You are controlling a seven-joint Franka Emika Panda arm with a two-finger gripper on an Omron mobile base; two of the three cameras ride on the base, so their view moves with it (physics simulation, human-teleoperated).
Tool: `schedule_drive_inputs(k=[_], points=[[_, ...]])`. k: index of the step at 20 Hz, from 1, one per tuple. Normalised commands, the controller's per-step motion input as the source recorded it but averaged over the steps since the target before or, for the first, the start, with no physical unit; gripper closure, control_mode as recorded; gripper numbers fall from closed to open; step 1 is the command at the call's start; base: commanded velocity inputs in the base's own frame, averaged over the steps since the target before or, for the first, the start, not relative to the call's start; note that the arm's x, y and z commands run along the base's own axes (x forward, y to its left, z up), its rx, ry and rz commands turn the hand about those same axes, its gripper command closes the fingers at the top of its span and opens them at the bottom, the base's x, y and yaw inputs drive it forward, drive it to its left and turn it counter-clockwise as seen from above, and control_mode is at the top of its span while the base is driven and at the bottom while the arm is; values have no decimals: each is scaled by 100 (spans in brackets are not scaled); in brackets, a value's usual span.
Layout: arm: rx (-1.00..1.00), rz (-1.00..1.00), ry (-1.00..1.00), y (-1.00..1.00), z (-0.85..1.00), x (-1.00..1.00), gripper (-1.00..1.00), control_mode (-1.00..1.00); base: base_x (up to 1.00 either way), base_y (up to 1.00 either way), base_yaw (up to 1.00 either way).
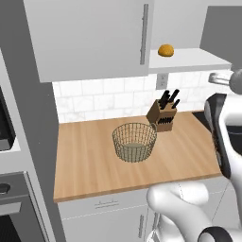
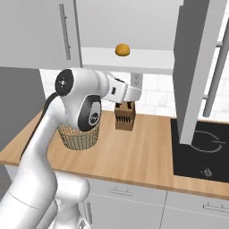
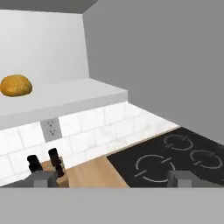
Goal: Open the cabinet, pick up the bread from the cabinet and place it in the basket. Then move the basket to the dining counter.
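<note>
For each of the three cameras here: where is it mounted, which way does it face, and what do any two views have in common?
Left base view: behind the arm, left side, looking forward and down at the basket and counter; white arm lower right.
Right base view: behind, right side, same counter; arm lower left hides part of the basket.
Hand view: on the hand, facing the shelf and hob; open gripper at bottom.
All three share the bread and knife block.

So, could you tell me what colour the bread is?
Golden orange-brown bread, best in the hand view.

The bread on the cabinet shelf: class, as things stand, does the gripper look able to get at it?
Probably yes. The cabinet door is swung open, the bread sits alone on the white shelf, and the gripper is open with nothing between it and the bun.
</note>
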Motion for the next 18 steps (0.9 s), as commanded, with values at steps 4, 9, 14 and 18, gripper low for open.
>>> schedule_drive_inputs(k=[4, 9, 14, 18], points=[[16, 58, 12, 53, 15, 26, -100, -100, 0, 0, 0], [8, 28, -2, 27, 32, 36, -100, -100, 0, 0, 0], [-5, 2, 2, 29, 13, 35, -100, -100, 0, 0, 0], [-7, 5, 0, 42, 3, 53, -100, -100, 0, 0, 0]])
